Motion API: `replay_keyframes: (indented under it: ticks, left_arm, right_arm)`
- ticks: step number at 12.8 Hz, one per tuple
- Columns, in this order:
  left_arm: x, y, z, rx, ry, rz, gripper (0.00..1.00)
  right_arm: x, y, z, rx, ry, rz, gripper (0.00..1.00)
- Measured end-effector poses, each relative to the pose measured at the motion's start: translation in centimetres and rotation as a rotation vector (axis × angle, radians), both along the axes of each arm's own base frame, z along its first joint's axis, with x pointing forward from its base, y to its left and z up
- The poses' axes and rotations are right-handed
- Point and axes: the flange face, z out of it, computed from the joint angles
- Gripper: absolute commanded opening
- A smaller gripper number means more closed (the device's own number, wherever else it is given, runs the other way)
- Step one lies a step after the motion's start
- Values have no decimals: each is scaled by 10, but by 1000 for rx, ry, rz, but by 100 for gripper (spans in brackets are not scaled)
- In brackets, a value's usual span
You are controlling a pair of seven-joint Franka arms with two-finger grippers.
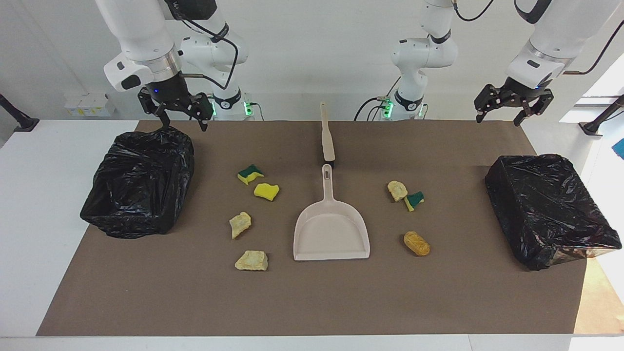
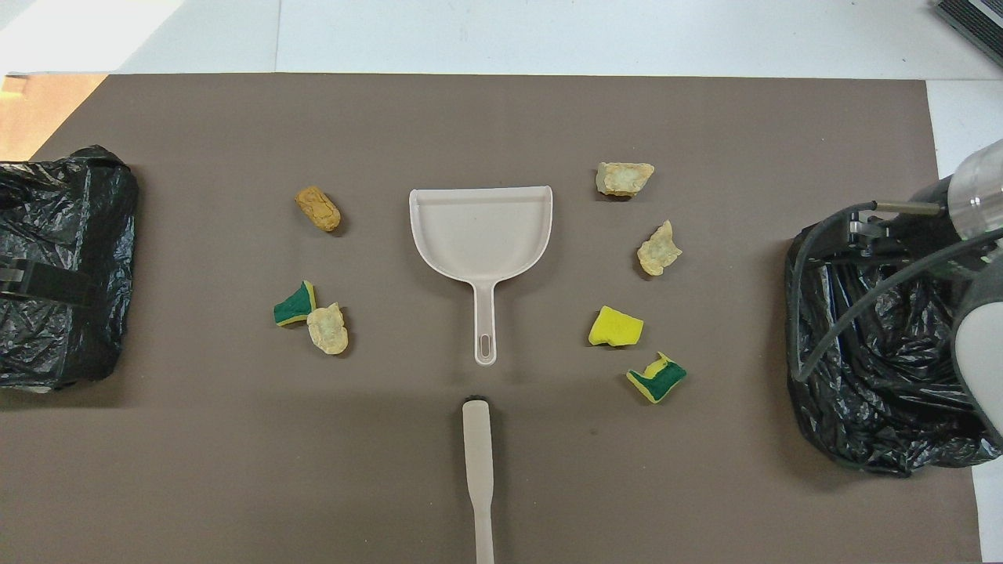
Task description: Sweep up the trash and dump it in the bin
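Observation:
Several trash scraps lie on the brown mat around the beige dustpan (image 1: 331, 234). Toward the right arm's end are a green-yellow sponge piece (image 1: 250, 173), a yellow sponge piece (image 1: 266, 191) and two pale foam chunks (image 1: 240, 224) (image 1: 251, 261). Toward the left arm's end are a pale chunk (image 1: 397, 190), a green sponge piece (image 1: 415, 200) and an orange-brown lump (image 1: 417, 243). One black-bagged bin (image 1: 139, 183) stands at the right arm's end, another (image 1: 546, 209) at the left arm's end. My right gripper (image 1: 183, 125) hangs open and empty over its bin's rim. My left gripper (image 1: 498, 120) hangs open and empty over its bin.
The beige hand brush (image 1: 326, 134) lies on the mat in line with the dustpan's handle (image 2: 485, 321), nearer to the robots. White table (image 1: 39, 195) borders the mat (image 2: 501, 117). In the overhead view the right arm's wrist (image 2: 972, 204) and cable cover part of its bin (image 2: 878, 392).

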Motion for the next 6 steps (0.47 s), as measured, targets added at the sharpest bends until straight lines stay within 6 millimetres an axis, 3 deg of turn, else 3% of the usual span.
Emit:
replay_keyframes:
  ticks: [3,6]
  left_arm:
    - [0,-13,-11,-36,16,-17,100]
    - [-1,-55,-35,-37,22,-24,100]
  right_arm:
    - [0,0,0,1,0,0,100]
    - [0,0,0,2,1,9,100]
